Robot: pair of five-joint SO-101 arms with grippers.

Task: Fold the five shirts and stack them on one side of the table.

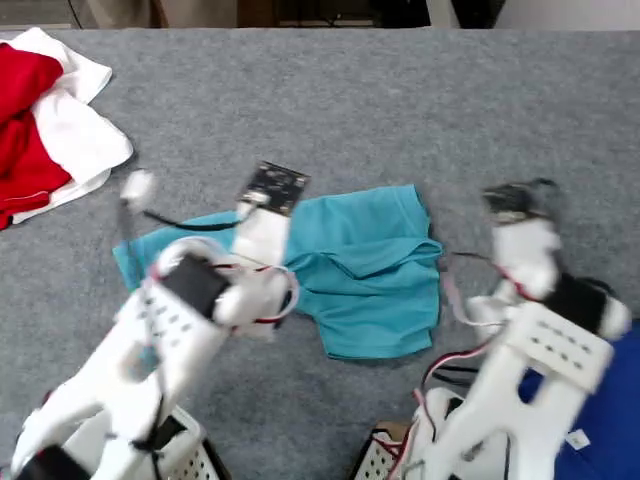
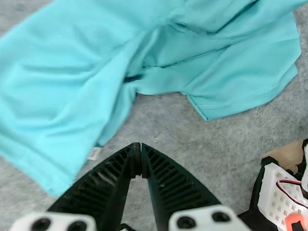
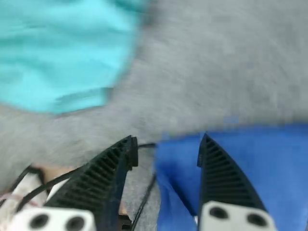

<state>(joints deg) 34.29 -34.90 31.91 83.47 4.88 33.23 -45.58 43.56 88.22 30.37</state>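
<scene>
Logging state. Teal shirt (image 1: pixel 370 270) lies in the middle of the desk (image 1: pixel 420 100), rumpled, with one side doubled over toward its centre and creases bunched there. I read it as half folded, not finished.

Left end effector (image 2: pixel 141 147): tips pinched together with nothing between them. It hangs over bare desk just beside the teal hem. I judge that a closed tip here suits pushing or smoothing cloth, or is a rest between grasps; to lift the hem I would have to open it first.

Right end effector (image 3: pixel 167 139): part open and empty, over the line where the blue shirt (image 3: pixel 260 163) meets the desk. The blue shirt sits at the near right edge by that arm's base, apart from the teal one. The partial opening looks ready for a cloth edge, but which shirt it is for I cannot tell.

Red shirt (image 1: pixel 25 140) and white shirt (image 1: pixel 85 130) are heaped loosely together at the far left corner, overlapping and unfolded. That looks like a waiting pile, not the stack. I cannot pick out a fifth shirt.

Progress: early. No neat stack anywhere yet.
</scene>
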